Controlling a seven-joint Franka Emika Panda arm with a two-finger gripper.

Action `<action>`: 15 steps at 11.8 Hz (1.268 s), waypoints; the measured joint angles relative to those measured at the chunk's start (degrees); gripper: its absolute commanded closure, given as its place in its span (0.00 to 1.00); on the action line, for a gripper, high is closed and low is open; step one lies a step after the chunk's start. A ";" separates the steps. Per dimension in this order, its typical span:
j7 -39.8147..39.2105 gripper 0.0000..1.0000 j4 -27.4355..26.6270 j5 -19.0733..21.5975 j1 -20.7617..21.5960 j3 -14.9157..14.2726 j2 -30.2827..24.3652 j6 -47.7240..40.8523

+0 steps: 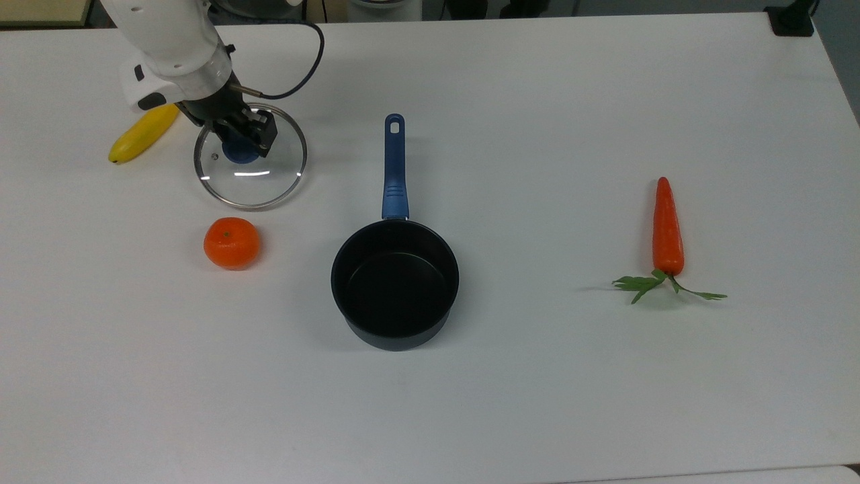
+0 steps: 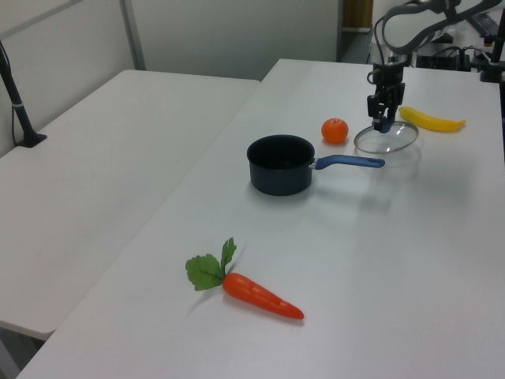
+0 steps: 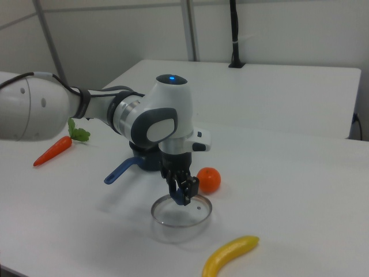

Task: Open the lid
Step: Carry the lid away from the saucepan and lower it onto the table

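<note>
The round glass lid (image 1: pixel 259 178) (image 2: pixel 392 140) (image 3: pixel 176 217) with a metal rim sits at the top view's upper left, off the dark blue saucepan (image 1: pixel 395 284) (image 2: pixel 280 163). My gripper (image 1: pixel 243 143) (image 2: pixel 384 120) (image 3: pixel 183 194) is shut on the lid's blue centre knob (image 1: pixel 236 154). In the right view the lid lies level, at or just above the table. The saucepan stands open and empty in the middle, its long handle (image 1: pixel 394 168) pointing to the top view's far side.
A banana (image 1: pixel 140 134) (image 3: pixel 229 256) lies just to the top view's left of the lid. A mandarin (image 1: pixel 231 243) (image 2: pixel 334 130) (image 3: pixel 208 179) sits in front of the lid. A carrot (image 1: pixel 667 228) (image 2: pixel 256 294) lies far to the top view's right.
</note>
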 measured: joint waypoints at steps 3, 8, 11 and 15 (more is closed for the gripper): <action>0.00 0.54 0.00 0.00 0.00 0.00 1.86 3.00; -0.12 0.34 0.00 0.00 0.00 0.00 2.47 3.42; -0.20 0.25 0.00 0.00 -0.01 0.00 2.83 3.42; -0.22 0.00 1.29 -0.01 -0.01 -0.03 2.59 2.01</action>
